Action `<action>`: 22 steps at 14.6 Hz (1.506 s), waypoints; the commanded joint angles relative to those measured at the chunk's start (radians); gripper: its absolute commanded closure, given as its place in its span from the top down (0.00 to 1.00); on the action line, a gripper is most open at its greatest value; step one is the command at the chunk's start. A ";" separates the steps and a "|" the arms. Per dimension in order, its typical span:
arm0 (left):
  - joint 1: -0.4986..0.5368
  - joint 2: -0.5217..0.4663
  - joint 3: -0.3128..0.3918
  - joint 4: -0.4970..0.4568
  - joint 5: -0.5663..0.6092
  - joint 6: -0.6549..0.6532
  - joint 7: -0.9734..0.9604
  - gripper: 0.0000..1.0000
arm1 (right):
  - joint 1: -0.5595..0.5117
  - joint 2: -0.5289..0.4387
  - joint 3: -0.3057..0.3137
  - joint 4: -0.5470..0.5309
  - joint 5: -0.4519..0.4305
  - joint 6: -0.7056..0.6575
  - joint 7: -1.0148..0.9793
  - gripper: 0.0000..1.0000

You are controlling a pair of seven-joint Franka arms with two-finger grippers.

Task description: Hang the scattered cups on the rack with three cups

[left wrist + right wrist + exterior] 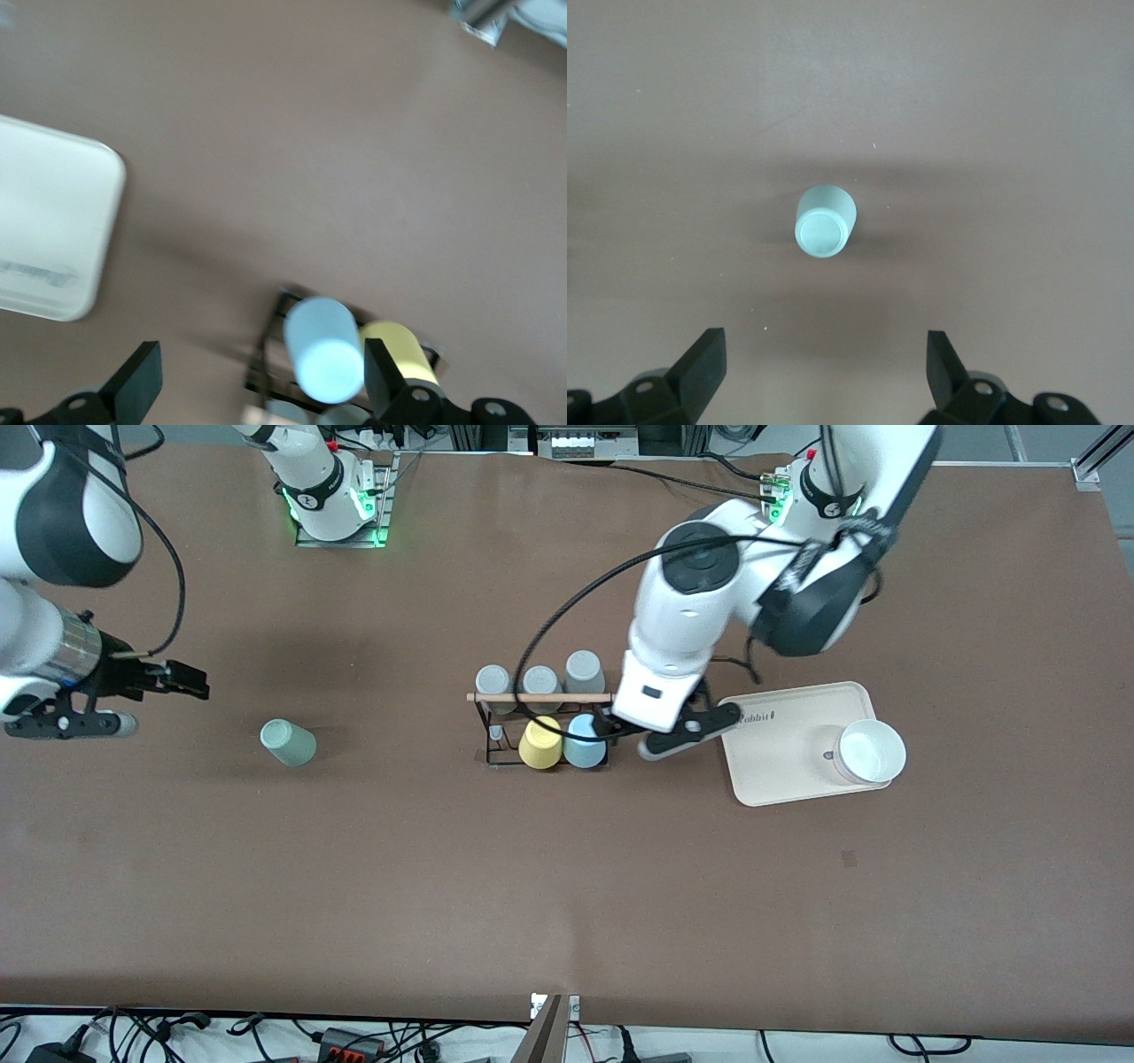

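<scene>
**A:** Look at the rack, dead centre of the table. The light blue cup sits upside down on a peg in the row nearer the front camera, at the left arm's end, touching the yellow cup beside it.

**B:** And the left gripper?

**A:** Its claw is spread wide and holds nothing. In the front view it hangs just off the rack, at about three o'clock from the blue cup, between the rack and the cream tray. The left wrist view shows both dark fingers apart, with the blue cup free between them.

**B:** Three grey cups fill the row farther from the front camera, under the wooden rod. The mint green cup?

**A:** It stands on the bare table, well apart from the rack, at nine o'clock from it in the front view.

**B:** The right gripper?

**A:** Jaws wide, empty, up in the air at the right arm's end, at about ten o'clock from the mint cup. Its wrist camera looks straight down on that cup.

**B:** A white bowl rests on the tray.
</scene>
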 commanded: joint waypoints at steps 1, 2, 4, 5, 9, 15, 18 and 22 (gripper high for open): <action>0.079 -0.078 -0.014 -0.020 0.012 -0.070 0.089 1.00 | -0.001 0.051 0.002 -0.022 -0.004 0.046 -0.014 1.00; 0.107 -0.098 -0.014 -0.020 0.001 -0.090 0.126 1.00 | -0.004 0.069 0.002 -0.034 -0.004 0.070 -0.013 1.00; 0.177 -0.133 -0.016 -0.020 -0.031 -0.144 0.259 1.00 | -0.001 0.103 0.002 -0.065 -0.003 0.123 -0.007 1.00; 0.210 -0.150 -0.014 -0.022 -0.056 -0.165 0.317 1.00 | 0.002 0.114 0.002 -0.082 -0.004 0.152 -0.004 1.00; 0.322 -0.222 -0.014 -0.030 -0.105 -0.237 0.529 1.00 | 0.020 0.137 0.004 -0.177 -0.003 0.279 -0.001 1.00; 0.464 -0.305 -0.014 -0.028 -0.175 -0.326 0.798 1.00 | 0.024 0.152 0.004 -0.310 -0.003 0.462 -0.001 1.00; 0.514 -0.320 -0.014 -0.025 -0.199 -0.345 0.873 1.00 | 0.022 0.183 0.004 -0.312 -0.003 0.505 0.001 1.00; 0.523 -0.329 -0.010 -0.017 -0.199 -0.372 0.889 1.00 | 0.039 0.212 0.004 -0.312 0.004 0.529 0.002 1.00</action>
